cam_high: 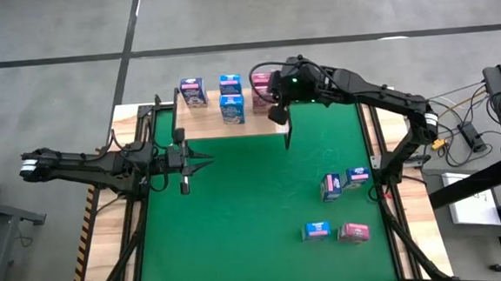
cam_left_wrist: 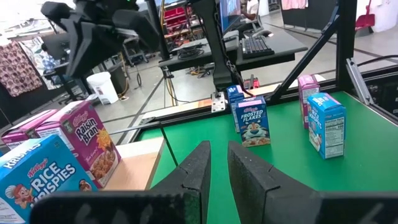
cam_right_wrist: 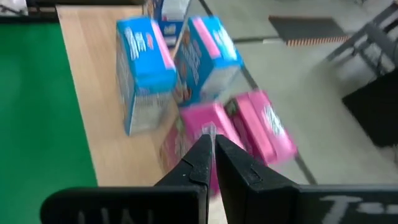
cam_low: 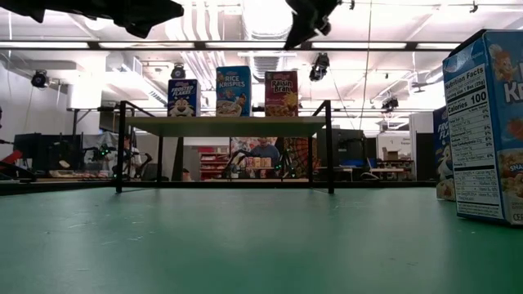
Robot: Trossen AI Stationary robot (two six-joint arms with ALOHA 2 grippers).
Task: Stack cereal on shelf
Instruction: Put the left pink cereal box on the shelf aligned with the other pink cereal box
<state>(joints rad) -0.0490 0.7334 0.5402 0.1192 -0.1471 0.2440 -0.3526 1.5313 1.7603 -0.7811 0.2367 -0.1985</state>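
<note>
The shelf (cam_high: 267,126) stands at the mat's far edge on thin black legs. On it stand cereal boxes: a white-purple one (cam_high: 193,92), two blue ones (cam_high: 230,96) and pink ones (cam_high: 262,86). My right gripper (cam_high: 277,114) hangs shut above the shelf's right end, just over the pink boxes (cam_right_wrist: 249,124), with nothing between its fingers. Over the mat's left side my left gripper (cam_high: 206,161) hovers level, shut to a thin slit (cam_left_wrist: 219,168), holding nothing. Several more cereal boxes rest on the mat at the right (cam_high: 345,183), (cam_high: 334,232).
The green mat (cam_high: 238,220) lies between the arms. Two cereal boxes stand side by side well in from the table's near edge on the right. Black frame rails run along both sides of the mat (cam_high: 134,226). Cables and equipment lie beyond the table's right edge (cam_high: 468,127).
</note>
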